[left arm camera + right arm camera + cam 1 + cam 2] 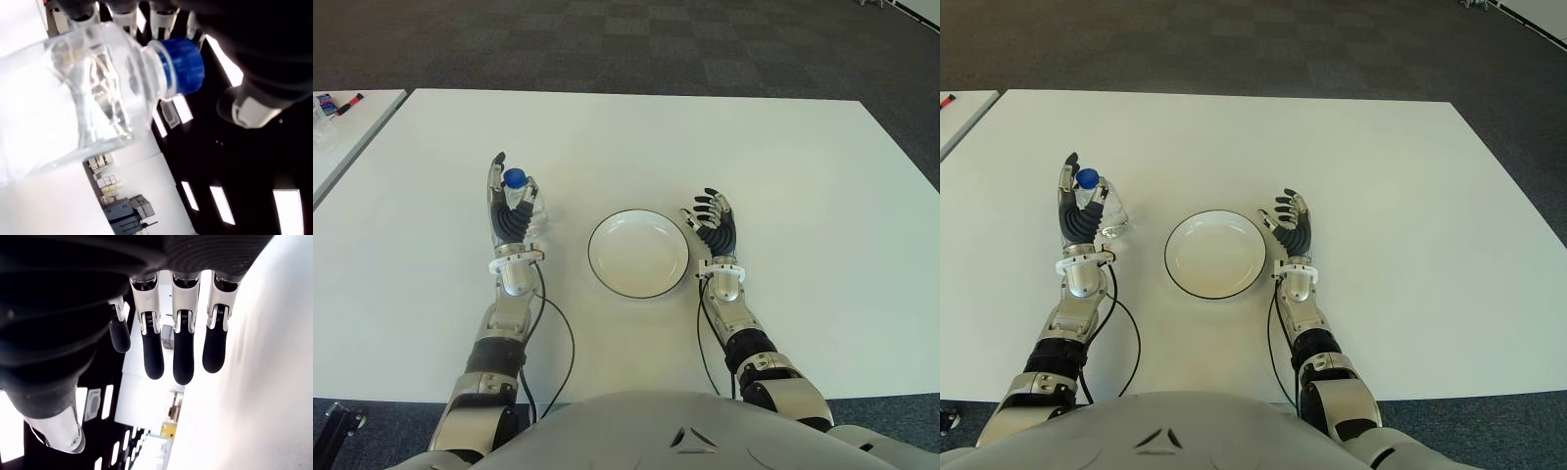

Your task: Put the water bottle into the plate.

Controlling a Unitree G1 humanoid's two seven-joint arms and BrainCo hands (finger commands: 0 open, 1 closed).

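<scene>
Open beside the upright water bottle [525, 209], the left hand [511, 217] stands at nine o'clock of the white plate [638, 254], while the empty right hand [715, 230], fingers relaxed, waits at three o'clock.

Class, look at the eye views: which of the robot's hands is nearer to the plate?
Right. The right hand, fingers open and empty, shows just beside the plate rim on its right. The left hand, open beside the water bottle, sits farther off on the plate's left.
</scene>
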